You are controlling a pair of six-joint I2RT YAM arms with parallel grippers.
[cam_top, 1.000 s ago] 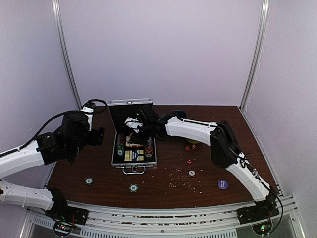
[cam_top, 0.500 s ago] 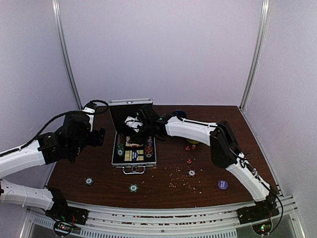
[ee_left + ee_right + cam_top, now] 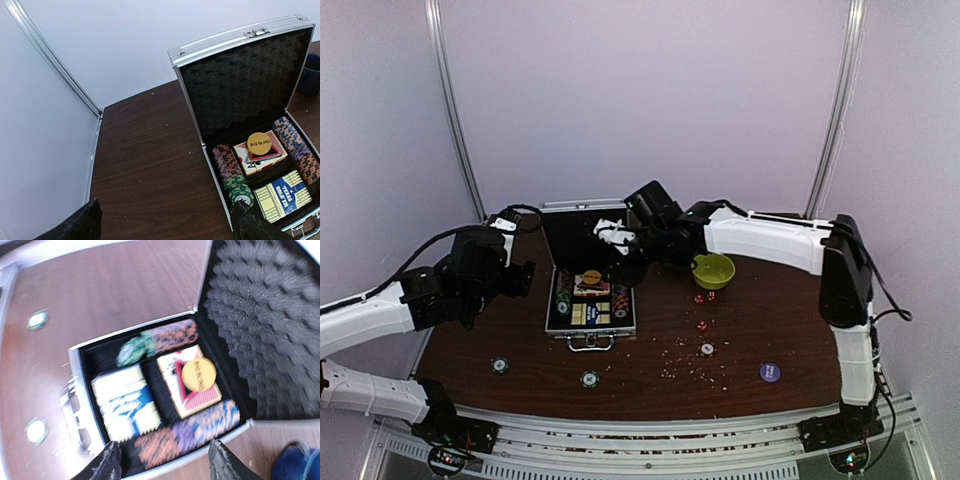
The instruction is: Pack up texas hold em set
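Right gripper (image 3: 164, 449) over open case (image 3: 240, 39), jaws parted, empty; left gripper (image 3: 166, 212) left of case, jaws wide, empty; gold chip (image 3: 259, 143) inside

i run two arms, left arm (image 3: 365, 322) and right arm (image 3: 760, 238): white shells with chunky black joint housings. a thin black cable (image 3: 516, 210) loops off the left one. the bases (image 3: 448, 458) show small green and red lights. the right gripper (image 3: 165, 445) has matte black fingers (image 3: 222, 462).

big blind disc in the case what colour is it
The big blind disc is yellow-gold with dark lettering, clearest in the left wrist view.
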